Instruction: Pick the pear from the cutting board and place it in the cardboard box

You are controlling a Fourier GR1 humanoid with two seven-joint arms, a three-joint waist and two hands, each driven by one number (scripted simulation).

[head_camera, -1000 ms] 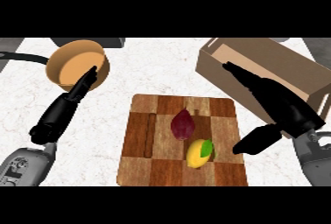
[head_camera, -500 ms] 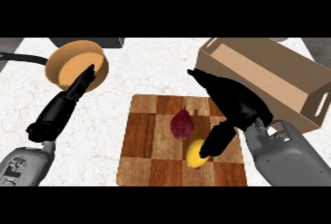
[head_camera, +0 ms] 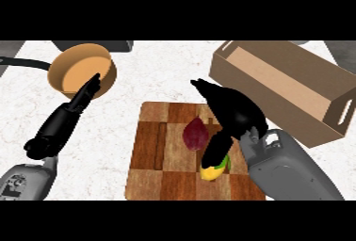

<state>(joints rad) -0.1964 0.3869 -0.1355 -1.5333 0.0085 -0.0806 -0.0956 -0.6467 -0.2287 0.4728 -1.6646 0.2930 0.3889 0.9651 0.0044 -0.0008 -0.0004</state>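
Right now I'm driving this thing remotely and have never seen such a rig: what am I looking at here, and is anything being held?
You are looking down from the robot's head at a kitchen counter. The two grey forearms coming in from the bottom end in black hands.

The left hand shows at the left with straight fingers, lying over the edge of a copper-coloured pan. It holds nothing.

The right hand is over the cutting board, with a thumb or finger reaching down onto the yellow-green pear. The pear sits on the board; whether the hand has closed on it cannot be told from this view.

A dark red, pointed vegetable lies beside the pear on the board. The open cardboard box, where the pear must go, stands at the upper right.
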